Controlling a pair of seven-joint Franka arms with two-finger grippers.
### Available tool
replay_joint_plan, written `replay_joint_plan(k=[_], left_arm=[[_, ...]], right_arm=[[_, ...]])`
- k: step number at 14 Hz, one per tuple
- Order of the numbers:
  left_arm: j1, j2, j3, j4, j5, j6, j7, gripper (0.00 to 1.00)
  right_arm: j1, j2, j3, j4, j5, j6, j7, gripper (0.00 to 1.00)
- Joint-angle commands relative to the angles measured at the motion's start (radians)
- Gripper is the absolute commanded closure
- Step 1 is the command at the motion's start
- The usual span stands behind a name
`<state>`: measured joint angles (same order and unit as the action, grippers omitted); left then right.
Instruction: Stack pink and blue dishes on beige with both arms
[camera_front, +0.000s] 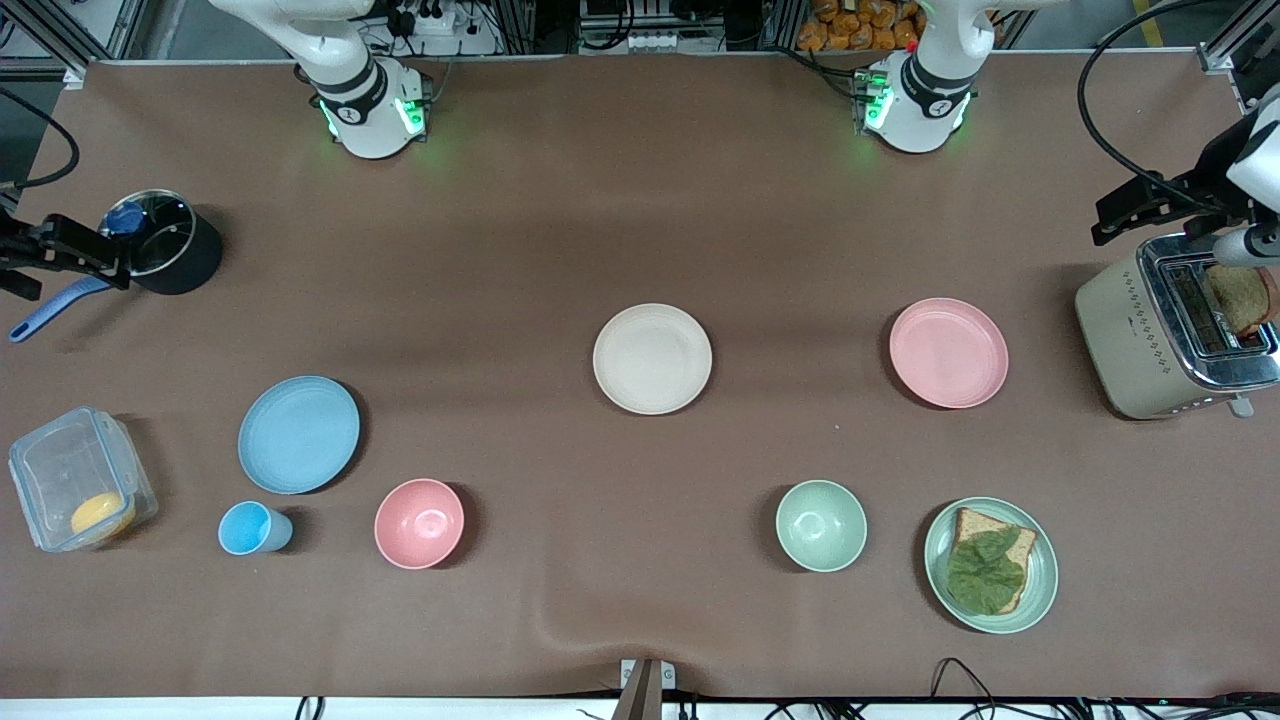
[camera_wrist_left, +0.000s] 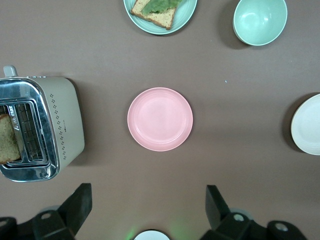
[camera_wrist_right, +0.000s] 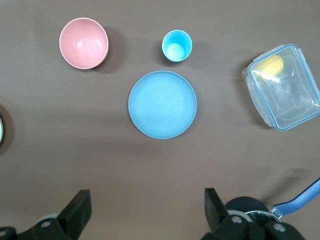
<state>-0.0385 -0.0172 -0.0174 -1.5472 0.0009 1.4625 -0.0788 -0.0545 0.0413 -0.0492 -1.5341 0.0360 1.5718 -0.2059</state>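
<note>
I see the brown desk (camera_front: 560, 230) carrying everything, with both arms raised high and holding nothing. The left pincer (camera_wrist_left: 147, 207) hangs over the desk near the flat round pale pink plate (camera_wrist_left: 160, 119), its two black fingers (camera_wrist_left: 77, 200) spread wide apart and touching nothing. The right pincer (camera_wrist_right: 145, 210) hangs over the desk near the flat round light blue plate (camera_wrist_right: 162, 104), its fingers equally wide apart and empty.

The cream-beige round plate (camera_front: 652, 358) lies bare about mid-desk. The pink plate lies flat and bare toward the left arm's end, well apart from the beige one, beside the beige and chrome toaster (camera_front: 1165, 335) that has a slice of brown bread (camera_front: 1240, 298) standing in its slot. The blue plate lies flat toward the right arm's end, nearer to the front camera than the beige plate and well apart from it. All three plates are matte, with shallow rims, and none is stacked.

Nearer to the front camera than the pink plate sits a pale green plate (camera_front: 1040, 580) bearing bread and a leaf, with a pale green bowl (camera_front: 821, 525) beside it. Near the blue plate are a clear plastic box (camera_front: 70, 470), a deep pink bowl (camera_front: 419, 523) and a small light blue cup (camera_front: 250, 528). A black pot (camera_front: 170, 250) stands farther from the front camera.
</note>
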Motion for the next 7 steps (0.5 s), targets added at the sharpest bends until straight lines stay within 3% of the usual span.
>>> replay_joint_plan(k=[1, 7], left_arm=[[0.005, -0.007, -0.003, 0.001, 0.007, 0.001, -0.013, 0.00], [0.012, 0.026, -0.001, -0.016, 0.004, 0.005, -0.016, 0.00]], right_arm=[[-0.005, -0.008, 0.002, -0.003, -0.012, -0.007, 0.000, 0.00], [-0.005, -0.006, 0.000, -0.003, -0.012, -0.007, -0.006, 0.00]])
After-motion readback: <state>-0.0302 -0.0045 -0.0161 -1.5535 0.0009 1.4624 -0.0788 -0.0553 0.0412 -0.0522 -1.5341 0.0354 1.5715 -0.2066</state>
